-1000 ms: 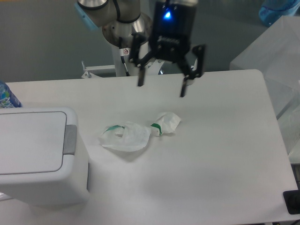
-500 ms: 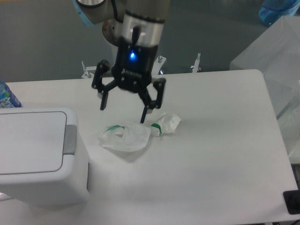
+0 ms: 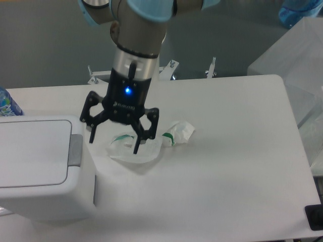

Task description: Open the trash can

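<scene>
Hovering spread apart beside the lidded trash can (image 3: 40, 166), the fingers (image 3: 92, 136) grip nothing.

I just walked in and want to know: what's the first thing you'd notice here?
The big robot gripper with a glowing blue light, hanging open in the middle of the white table, high up and well clear of a crumpled white-and-green wrapper. Right beside it, at the left edge, sits a large white trash can with its lid shut and a grey push tab facing the gripper.
</scene>
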Tool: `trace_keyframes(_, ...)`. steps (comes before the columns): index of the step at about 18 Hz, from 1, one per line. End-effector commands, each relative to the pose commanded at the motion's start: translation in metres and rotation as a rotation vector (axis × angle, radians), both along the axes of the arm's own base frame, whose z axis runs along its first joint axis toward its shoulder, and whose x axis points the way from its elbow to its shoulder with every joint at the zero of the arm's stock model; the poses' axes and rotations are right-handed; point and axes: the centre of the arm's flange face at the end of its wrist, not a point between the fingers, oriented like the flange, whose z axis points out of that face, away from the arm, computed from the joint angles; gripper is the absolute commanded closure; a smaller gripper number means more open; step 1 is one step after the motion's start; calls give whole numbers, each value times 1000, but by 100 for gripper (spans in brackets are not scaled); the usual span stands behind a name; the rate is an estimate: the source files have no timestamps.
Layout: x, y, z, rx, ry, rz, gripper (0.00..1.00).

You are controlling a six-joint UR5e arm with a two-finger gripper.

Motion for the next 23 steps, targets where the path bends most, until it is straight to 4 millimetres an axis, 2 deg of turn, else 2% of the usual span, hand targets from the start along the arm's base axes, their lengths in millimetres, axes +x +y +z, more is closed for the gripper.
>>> trace_keyframes(8, 6, 4, -20, -26, -21, -13, 0)
trace_keyframes(23, 14, 5, -26, -33, -30, -23, 0)
